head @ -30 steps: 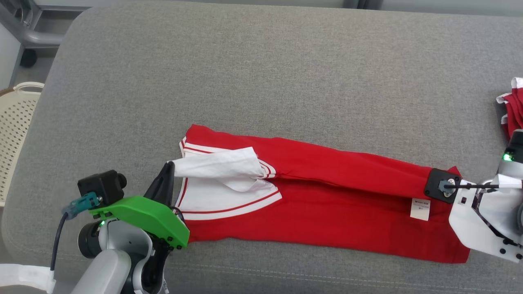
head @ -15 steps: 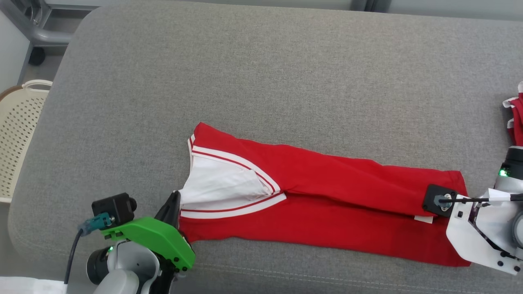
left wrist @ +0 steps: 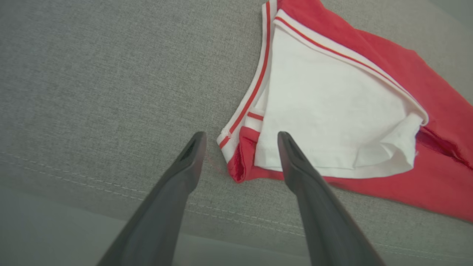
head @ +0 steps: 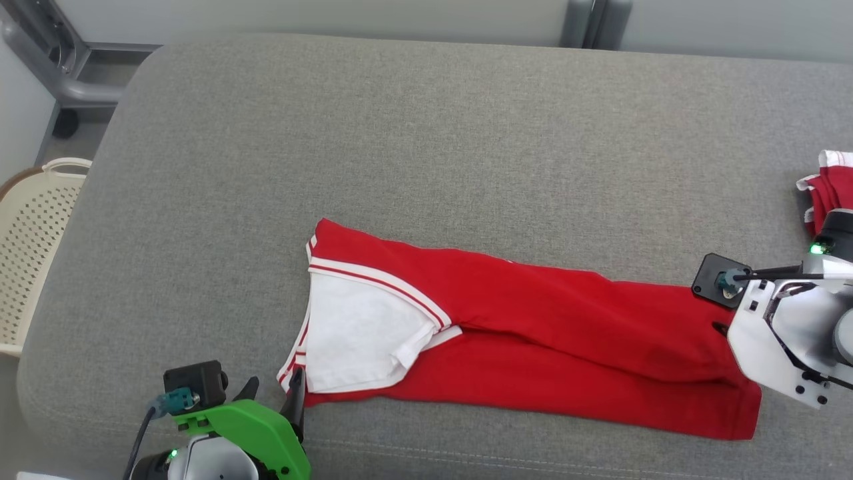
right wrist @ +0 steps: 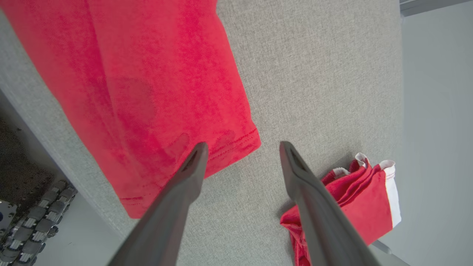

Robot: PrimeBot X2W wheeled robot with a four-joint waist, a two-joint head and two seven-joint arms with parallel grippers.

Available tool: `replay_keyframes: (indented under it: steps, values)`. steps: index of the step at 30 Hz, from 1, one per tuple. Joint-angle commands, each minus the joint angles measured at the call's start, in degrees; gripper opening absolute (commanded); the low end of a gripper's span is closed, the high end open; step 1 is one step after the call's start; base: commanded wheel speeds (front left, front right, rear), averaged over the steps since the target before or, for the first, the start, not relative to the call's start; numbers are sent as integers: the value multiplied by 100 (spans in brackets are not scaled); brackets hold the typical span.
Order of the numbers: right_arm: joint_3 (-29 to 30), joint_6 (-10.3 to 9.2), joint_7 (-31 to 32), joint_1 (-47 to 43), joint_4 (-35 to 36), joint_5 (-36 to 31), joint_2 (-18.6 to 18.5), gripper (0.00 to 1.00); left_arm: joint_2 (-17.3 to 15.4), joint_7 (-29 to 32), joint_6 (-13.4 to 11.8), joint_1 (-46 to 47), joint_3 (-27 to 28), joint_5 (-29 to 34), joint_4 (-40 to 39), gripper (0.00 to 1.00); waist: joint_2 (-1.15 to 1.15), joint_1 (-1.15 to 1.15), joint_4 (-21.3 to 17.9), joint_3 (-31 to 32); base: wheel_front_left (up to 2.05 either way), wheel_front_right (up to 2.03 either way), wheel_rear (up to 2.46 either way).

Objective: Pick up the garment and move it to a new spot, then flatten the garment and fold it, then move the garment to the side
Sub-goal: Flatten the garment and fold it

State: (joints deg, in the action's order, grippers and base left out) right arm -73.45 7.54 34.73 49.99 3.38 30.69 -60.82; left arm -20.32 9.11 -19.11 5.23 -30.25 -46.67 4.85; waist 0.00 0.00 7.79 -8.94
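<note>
The garment (head: 566,333), a red shirt with a white sleeve (head: 353,333) edged in red stripes, lies folded lengthwise in a long band on the grey cushion (head: 400,133). My left gripper (left wrist: 241,135) stands open at the sleeve end by the front edge, its fingers straddling the shirt's corner (left wrist: 236,170) without gripping it. Open too, my right gripper (right wrist: 242,146) hovers over the hem corner (right wrist: 229,147) at the other end, holding nothing. In the head view its white housing (head: 780,347) covers the fingers.
A second red and white garment (head: 823,190) lies bunched at the cushion's right edge, close to my right gripper (right wrist: 354,192). A cream perforated basket (head: 33,227) stands off the left end. A grey metal frame (head: 66,73) is at the back left.
Both grippers have opened and let go of the garment. The lifted white sleeve and upper layer now lie flat. My left gripper has drawn back toward the front edge. The head camera has shifted.
</note>
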Motion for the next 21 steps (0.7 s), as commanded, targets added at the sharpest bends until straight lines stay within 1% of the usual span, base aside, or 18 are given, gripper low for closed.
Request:
replay_keyframes:
  steps: [1,4,6,8,10,14,19,20,21]
  values:
    - [2,-11,-165,52,-123,106,20,100,-38,-11,-34,-110,5,9,-4,100,0,0,-51,139,0,0,0]
    - [276,-11,-683,-93,-504,310,153,100,-166,-127,-60,-194,-3,144,-3,100,0,0,-85,284,0,0,0]
    - [665,-11,-1033,-326,-826,378,304,100,-243,-274,-44,-211,-11,273,-4,100,0,0,-105,378,0,0,0]
    - [1166,-11,-1442,-650,-1153,440,543,100,-238,-484,-36,-252,48,299,15,100,0,0,-125,478,0,0,0]
    - [1778,-11,-1810,-1067,-1538,467,834,100,-234,-762,-16,-264,127,359,45,100,0,0,-152,586,0,0,0]
    - [2960,-11,-2389,-1914,-2073,169,1535,100,-154,-1297,-20,-301,273,461,130,100,0,0,-215,801,0,0,0]
    - [4377,-10,-2940,-2837,-2313,-296,2409,100,-136,-1821,-20,-346,365,599,197,100,0,0,-276,1016,0,0,0]
    - [4377,-10,-2940,-2837,-2313,-296,2409,100,-136,-1821,-20,-346,365,599,197,100,0,0,-276,1016,0,0,0]
    - [4666,-11,-3030,-2997,-2305,-398,2582,100,-132,-1890,-22,-352,370,624,205,100,0,0,-288,1045,0,0,0]
